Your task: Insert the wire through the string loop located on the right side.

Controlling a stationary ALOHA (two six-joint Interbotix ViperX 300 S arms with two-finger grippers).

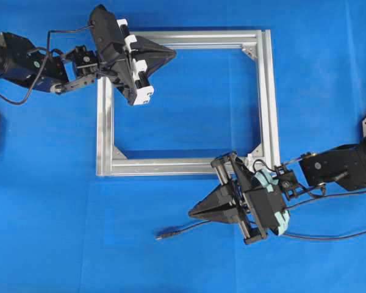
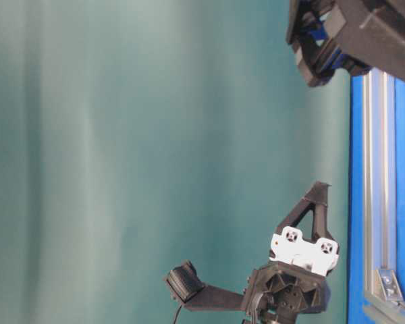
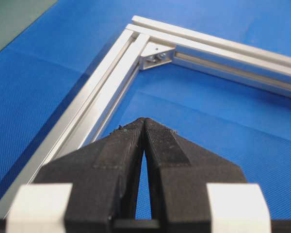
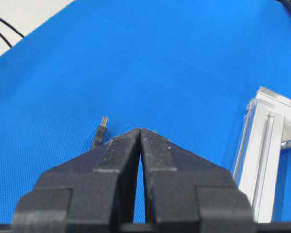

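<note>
One wire (image 1: 189, 229); one frame (image 1: 265, 91); two closed grippers.

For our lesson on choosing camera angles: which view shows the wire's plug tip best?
The overhead view: the wire shows with its plug tip lying free on the blue mat, near the right tool. The right wrist view shows only the tip, partly behind the tool. The table-level and left wrist views show none of it.
</note>
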